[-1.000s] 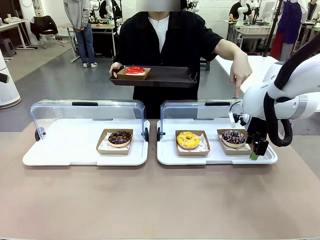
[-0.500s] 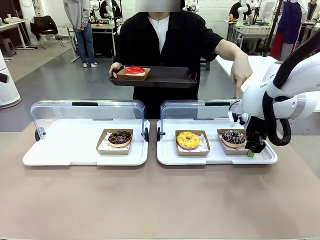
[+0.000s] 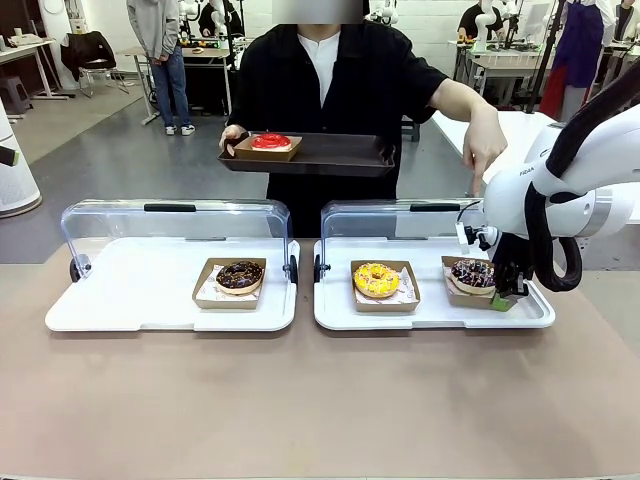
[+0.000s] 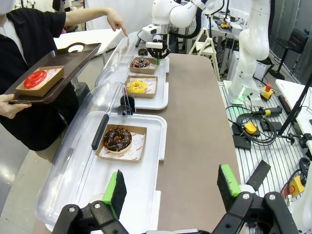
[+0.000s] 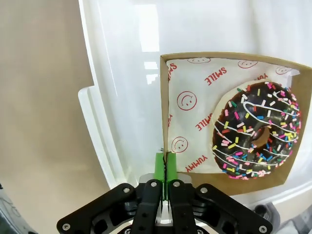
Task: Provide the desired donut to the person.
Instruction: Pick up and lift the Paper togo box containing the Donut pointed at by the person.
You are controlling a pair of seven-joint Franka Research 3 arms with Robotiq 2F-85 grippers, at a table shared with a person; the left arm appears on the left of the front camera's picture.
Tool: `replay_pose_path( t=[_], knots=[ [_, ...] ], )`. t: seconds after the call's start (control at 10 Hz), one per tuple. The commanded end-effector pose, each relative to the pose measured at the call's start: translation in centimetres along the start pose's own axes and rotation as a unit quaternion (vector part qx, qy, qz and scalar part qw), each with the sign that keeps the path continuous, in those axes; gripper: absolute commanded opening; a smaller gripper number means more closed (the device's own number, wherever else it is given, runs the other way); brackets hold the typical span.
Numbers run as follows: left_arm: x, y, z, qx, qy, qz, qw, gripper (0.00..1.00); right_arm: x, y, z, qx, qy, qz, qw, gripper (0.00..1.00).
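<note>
R hand (image 5: pixel 165 168) is pressed together on one edge of the card tray (image 5: pixel 229 56), pinching thin cardboard only, pads nearly meeting. The sprinkle donut (image 3: pixel 472 273) lies in that card tray at the right end of the right white tray (image 3: pixel 430 315), below the person's pointing hand (image 3: pixel 483 150). L hand (image 4: pixel 172 187) is spread wide, holds nothing, and hovers off to the left of the left white tray (image 4: pixel 146 195).

Step in hand, prob.: lift the card tray out & bring it to the person. The grip is at one rim, so the load hangs off to the side. It's best to raise slow and level so the donut doesn't slide on its paper liner (image 5: pixel 190 112). It should clear the white tray's lip and the open lid (image 3: pixel 400 215) before going far. A likely drop spot is the bare part of the serving tray (image 3: pixel 340 152), right of the red donut (image 3: pixel 270 141).

Hard to make out: in the front view the card tray looks tipped, but whether its base is off the white tray can't be told. In the R wrist view the card tray's corner is cut off by the frame edge. How deep the rim sits btw the pads isn't clear.
</note>
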State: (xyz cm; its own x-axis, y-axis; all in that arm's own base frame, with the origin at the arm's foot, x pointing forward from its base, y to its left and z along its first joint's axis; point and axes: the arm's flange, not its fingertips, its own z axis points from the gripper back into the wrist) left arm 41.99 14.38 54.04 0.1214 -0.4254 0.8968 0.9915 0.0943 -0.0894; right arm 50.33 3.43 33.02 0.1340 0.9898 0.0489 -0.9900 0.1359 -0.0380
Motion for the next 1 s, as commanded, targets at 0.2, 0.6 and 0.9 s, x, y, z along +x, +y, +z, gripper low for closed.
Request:
replay_pose_path(
  t=[0.2, 0.6, 0.9],
  knots=[
    [0.0, -0.1, 0.1, 0.001, -0.001, -0.001, 1.0, 0.98, 0.0, 0.0, 0.0, 0.0, 0.004, 0.013, 1.0, 0.0],
    [0.0, -0.1, 0.1, 0.001, -0.001, -0.001, 1.0, 0.98, 3.1, 5.6, 8.1, 0.011, 0.08, 0.042, 0.996, 0.0],
    [0.0, -0.1, 0.1, 0.001, -0.001, -0.001, 1.0, 0.98, 5.3, 11.2, 15.4, 0.002, 0.116, 0.026, 0.993, 0.0]
  ],
)
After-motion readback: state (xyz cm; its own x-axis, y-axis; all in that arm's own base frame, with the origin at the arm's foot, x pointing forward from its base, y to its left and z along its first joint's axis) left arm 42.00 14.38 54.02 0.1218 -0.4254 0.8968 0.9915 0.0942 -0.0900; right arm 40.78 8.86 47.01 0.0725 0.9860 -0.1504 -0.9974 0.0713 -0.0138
